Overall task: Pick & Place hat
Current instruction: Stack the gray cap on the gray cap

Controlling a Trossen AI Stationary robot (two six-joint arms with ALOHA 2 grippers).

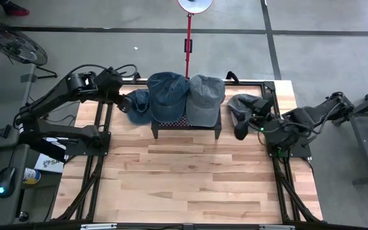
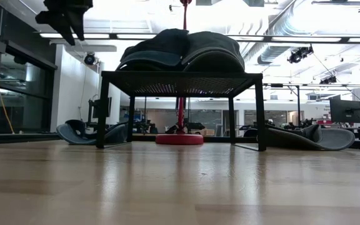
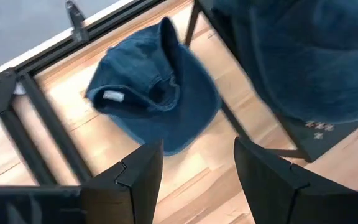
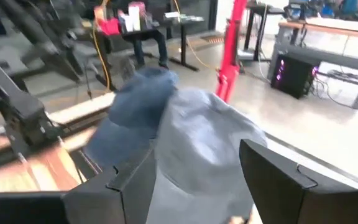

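Note:
Two hats sit side by side on top of a low black rack (image 1: 217, 128): a dark blue denim one (image 1: 168, 94) and a grey one (image 1: 206, 99). A blue cap (image 3: 154, 93) lies upside down on the table left of the rack, its inside and label up. A dark grey cap (image 1: 241, 103) lies on the table right of the rack. My left gripper (image 3: 197, 174) hangs open above the blue cap's near side, slanting down, its gap empty. My right gripper (image 4: 197, 180) stands open near the rack's right end, pointing almost level at the two hats.
A red stand (image 1: 188, 45) rises behind the rack's far side. Black frame rails (image 1: 101, 160) run along both table sides. The near half of the wooden table (image 1: 184, 185) holds nothing that shows. In the low view my left gripper (image 2: 64, 15) hangs high at the upper left.

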